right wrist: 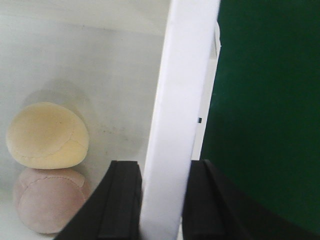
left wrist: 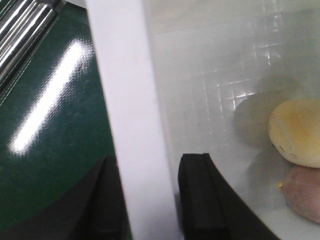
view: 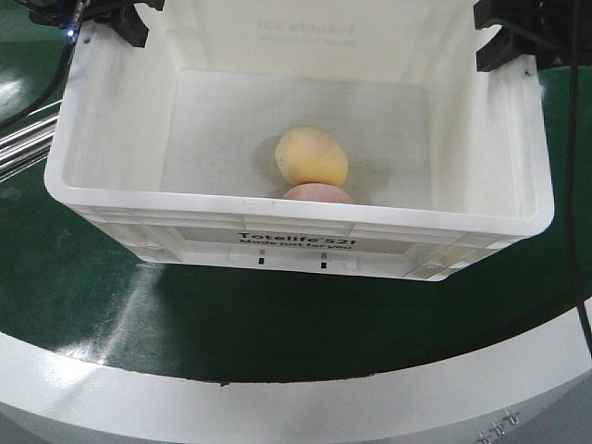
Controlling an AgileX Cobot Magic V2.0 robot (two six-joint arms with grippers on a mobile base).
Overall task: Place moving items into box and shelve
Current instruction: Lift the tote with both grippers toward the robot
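The pale yellow rounded fruit-like object and the reddish-pink rounded fruit-like object are found touching each other on the floor of the large white rectangular plastic crate, close to its near wall. In the front view the reddish-pink object is mostly hidden behind that wall, and only its top is seen; in the left wrist view both objects are cut off by the frame edge. A small dark mark on the yellow object cannot be made out clearly. On the outside of the near wall, black print is read as "Totelife 521" above "Made just for you". The crate is held up above a dark green surface bordered by a curved white edge; shiny metal rods are partly seen at the left. The left gripper is placed astride the crate's left wall and the right gripper astride its right wall, each with one black finger inside and one outside, pressed narrowly against the wall. The arms themselves are cut off at the top of the front view.
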